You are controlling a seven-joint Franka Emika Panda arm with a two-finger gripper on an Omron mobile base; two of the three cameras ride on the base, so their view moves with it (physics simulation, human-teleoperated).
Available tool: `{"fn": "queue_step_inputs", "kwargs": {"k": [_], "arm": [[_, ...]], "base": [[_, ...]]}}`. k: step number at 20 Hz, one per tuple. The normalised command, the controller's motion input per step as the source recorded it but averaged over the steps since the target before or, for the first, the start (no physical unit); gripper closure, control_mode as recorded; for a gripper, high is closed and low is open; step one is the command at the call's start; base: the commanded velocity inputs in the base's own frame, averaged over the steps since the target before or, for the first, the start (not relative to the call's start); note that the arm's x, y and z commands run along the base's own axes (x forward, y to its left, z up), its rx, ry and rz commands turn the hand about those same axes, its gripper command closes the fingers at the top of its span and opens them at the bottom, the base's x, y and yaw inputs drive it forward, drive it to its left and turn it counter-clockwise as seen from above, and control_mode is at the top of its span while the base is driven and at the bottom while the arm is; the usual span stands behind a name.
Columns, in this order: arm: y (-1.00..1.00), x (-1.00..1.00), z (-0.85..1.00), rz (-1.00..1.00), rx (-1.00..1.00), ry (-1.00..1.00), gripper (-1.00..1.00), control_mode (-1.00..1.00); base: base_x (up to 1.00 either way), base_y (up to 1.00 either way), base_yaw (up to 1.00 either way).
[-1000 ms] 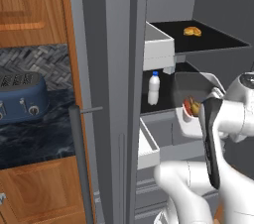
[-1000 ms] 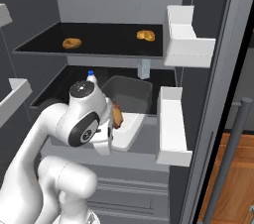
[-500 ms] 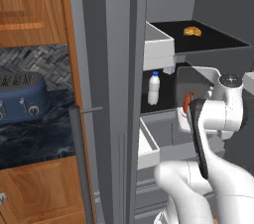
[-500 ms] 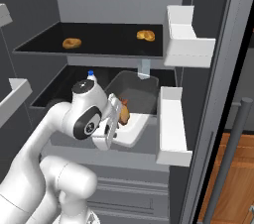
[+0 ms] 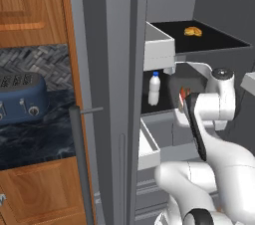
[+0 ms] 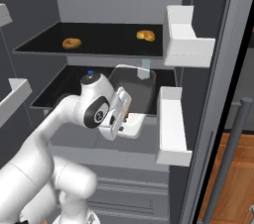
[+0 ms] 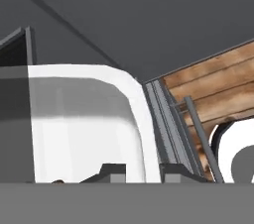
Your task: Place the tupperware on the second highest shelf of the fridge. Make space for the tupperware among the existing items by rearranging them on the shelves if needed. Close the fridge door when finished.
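My gripper [image 6: 128,120] is shut on the rim of the white tupperware [image 6: 136,126], holding it in front of the open fridge at about the level of the second highest shelf [image 6: 59,89]. A sliver of brown drumstick [image 6: 128,116] shows in the tub. In the hand view the tub's rounded rim [image 7: 141,119] runs between my fingertips [image 7: 113,170]. A white bottle with a blue cap [image 5: 154,88] stands on that shelf's left part. Two orange-yellow lumps [image 6: 72,43] [image 6: 145,34] lie on the black panel above.
White bins hang on the right door [image 6: 186,39] [image 6: 172,129] and on the left door [image 5: 158,47]. A greyish see-through shape [image 6: 133,85] sits on the second shelf behind the tub. A blue toaster [image 5: 22,97] stands on the counter to the left.
The hand has carried the tupperware a little up and inward toward the shelf's front edge, turning at the wrist. The drumstick is now mostly hidden behind the arm.
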Motion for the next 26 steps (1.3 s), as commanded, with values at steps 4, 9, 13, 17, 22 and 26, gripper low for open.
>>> {"fn": "queue_step_inputs", "kwargs": {"k": [4, 9, 13, 17, 22, 26], "arm": [[-0.1, 0.36, 0.0, -0.17, 0.0, 0.0, 1.0, -1.0], [-0.13, 0.22, 0.0, -0.25, 0.0, 0.0, 1.0, -1.0], [-0.02, 0.04, 0.0, -0.25, 0.0, 0.0, 1.0, -1.0], [0.0, 0.08, 0.0, -0.27, 0.0, 0.0, 1.0, -1.0], [0.0, 0.41, 0.0, -0.14, 0.0, -0.09, 1.0, -1.0], [0.0, 0.53, 0.0, 0.0, 0.0, -0.19, 1.0, -1.0]], "base": [[0.0, 0.0, 0.0], [0.0, 0.0, 0.0], [0.0, 0.0, 0.0], [0.0, 0.0, 0.0], [0.0, 0.0, 0.0], [0.0, 0.0, 0.0]]}}
